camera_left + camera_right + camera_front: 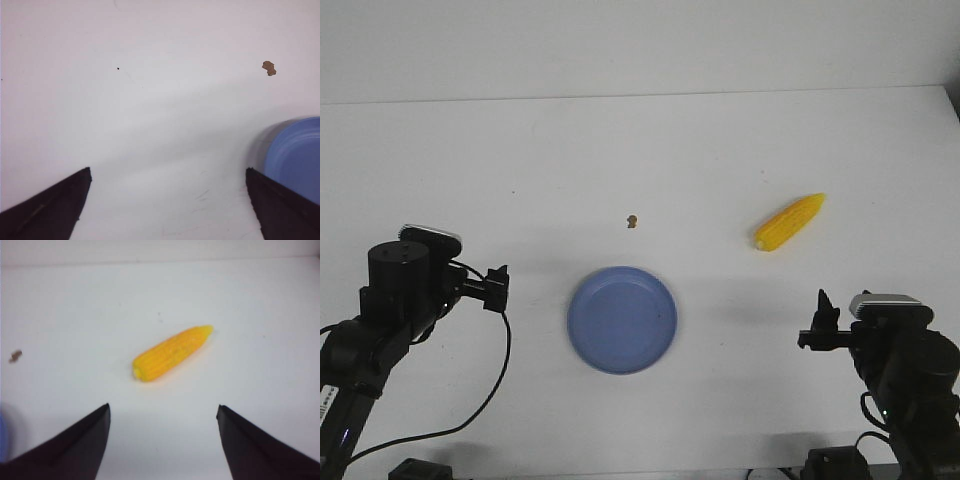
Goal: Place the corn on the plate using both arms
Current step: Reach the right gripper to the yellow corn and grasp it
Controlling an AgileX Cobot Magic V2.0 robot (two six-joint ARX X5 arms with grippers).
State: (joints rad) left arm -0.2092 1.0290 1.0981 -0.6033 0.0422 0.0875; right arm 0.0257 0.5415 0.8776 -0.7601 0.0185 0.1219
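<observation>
The yellow corn [788, 223] lies on the white table at the right, tapered end pointing back right; it also shows in the right wrist view [171, 353]. The blue-lavender plate [622, 319] sits empty at the front centre; its rim shows in the left wrist view [295, 157]. My left gripper [500, 288] is open and empty, left of the plate; in its wrist view [167, 172] only bare table lies between the jaws. My right gripper [820, 325] is open and empty, in front of the corn and apart from it, as its wrist view [163, 410] shows.
A tiny brown speck [633, 220] lies behind the plate; it also shows in the left wrist view [269, 67] and the right wrist view [15, 356]. The table's back edge [640, 97] meets a white wall.
</observation>
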